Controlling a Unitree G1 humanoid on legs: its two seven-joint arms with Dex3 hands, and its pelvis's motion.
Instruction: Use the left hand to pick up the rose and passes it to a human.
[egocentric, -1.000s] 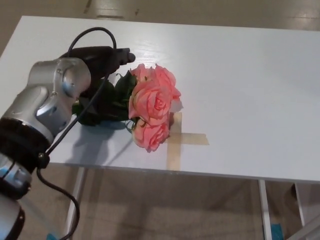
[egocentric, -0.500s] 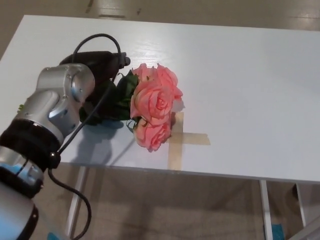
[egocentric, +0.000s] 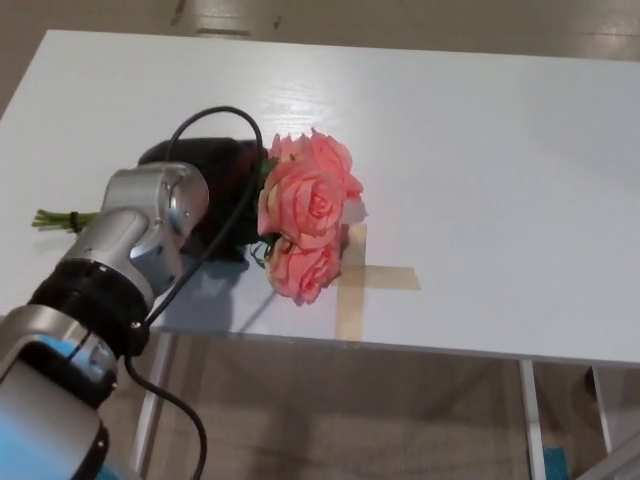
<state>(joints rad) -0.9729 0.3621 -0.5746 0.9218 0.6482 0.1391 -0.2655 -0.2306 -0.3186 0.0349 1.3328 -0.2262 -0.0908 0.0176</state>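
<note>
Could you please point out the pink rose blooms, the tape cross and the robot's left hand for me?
pink rose blooms (egocentric: 308, 205), head view, on the middle of the largest bloom.
tape cross (egocentric: 385, 278), head view, on its right arm.
left hand (egocentric: 215, 165), head view, on the black back of the hand.

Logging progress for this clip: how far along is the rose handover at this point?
Early stage. Done: the left hand has reached the rose and sits over its leaves, just behind the blooms. In hand: the grasp itself; the wrist hides the fingers, so I cannot tell whether they have closed. Left: the lift, since the rose lies on the table by the tape cross, and the pass; no person is in view.
</note>
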